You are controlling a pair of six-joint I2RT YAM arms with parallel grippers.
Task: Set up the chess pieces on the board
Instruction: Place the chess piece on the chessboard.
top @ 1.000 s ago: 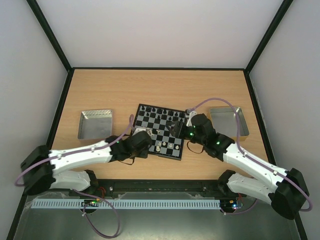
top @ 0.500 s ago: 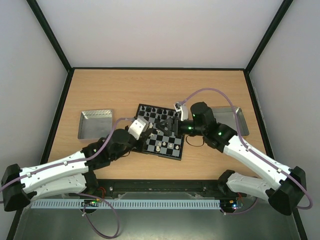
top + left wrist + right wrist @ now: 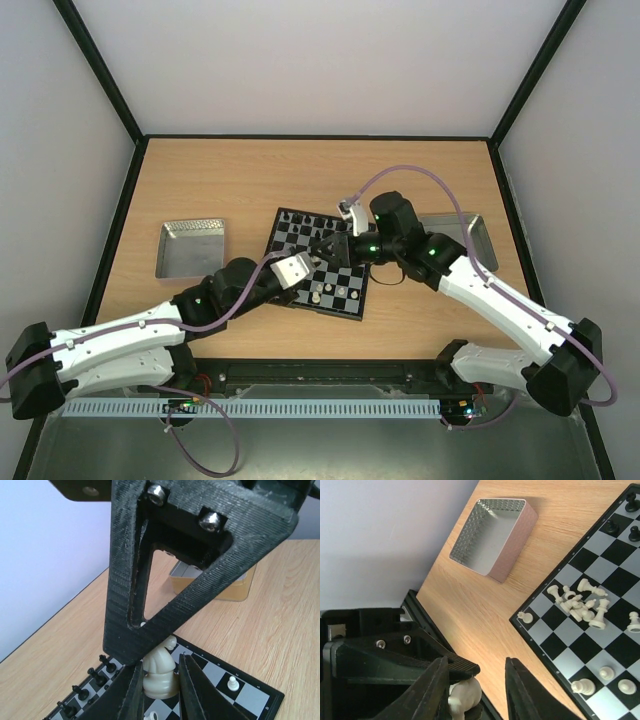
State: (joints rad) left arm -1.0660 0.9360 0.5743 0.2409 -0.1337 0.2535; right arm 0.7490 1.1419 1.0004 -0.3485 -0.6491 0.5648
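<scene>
The cream knight is pinched at its base between the jaws of the left gripper, held up off the board rather than standing on a square. The right gripper is crowded in on the same piece. Its jaws are spread wide, with the knight against one finger and a clear gap to the other, so it isn't gripping anything. Down on the board there's a heap of white pieces lying tangled, and black pieces standing along the far side. A tray sits on the table well apart from the board. Biggest risk imo is two sets of fingers on one tiny piece. If the right one closes off-centre, or the left lets go too soon, the knight probably twists out and drops into that heap. A bump between the arms could also shove the board or topple the standing pieces.
</scene>
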